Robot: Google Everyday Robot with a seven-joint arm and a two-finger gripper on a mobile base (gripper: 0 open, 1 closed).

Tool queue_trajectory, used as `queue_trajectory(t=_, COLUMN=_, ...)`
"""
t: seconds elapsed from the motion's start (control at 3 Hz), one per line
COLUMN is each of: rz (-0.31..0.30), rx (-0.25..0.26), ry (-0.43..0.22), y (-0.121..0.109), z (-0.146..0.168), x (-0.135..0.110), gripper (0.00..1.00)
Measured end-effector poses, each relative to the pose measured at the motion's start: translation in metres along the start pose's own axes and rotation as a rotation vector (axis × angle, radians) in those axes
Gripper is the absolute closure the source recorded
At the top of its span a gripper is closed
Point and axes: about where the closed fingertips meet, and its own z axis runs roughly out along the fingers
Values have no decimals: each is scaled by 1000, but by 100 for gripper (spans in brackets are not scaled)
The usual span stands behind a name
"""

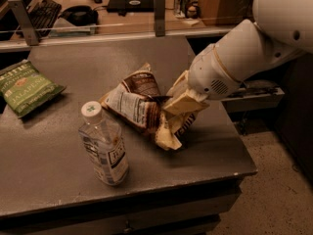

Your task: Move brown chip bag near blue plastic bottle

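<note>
Now your white arm [234,62] comes in from the upper right, sloping down-left, wrist low over the table [58,165]. Its gripper [172,124] is clamped on the right end of the brown chip bag [134,104], which sits tilted just beside the blue plastic bottle [105,148]. The green bag [27,87] reads "JALAPEÑO"; you can't read the bottle's label.

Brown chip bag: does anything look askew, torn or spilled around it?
The brown chip bag is crumpled and tilted, its right end pinched in the gripper, its left end close beside the upright plastic bottle. No spill or tear shows.
</note>
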Motion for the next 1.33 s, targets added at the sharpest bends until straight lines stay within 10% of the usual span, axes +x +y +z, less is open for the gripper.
queue_trajectory(t=1.33, rz=15, rx=-92, ry=0, y=40, z=-2, x=-1, gripper=13)
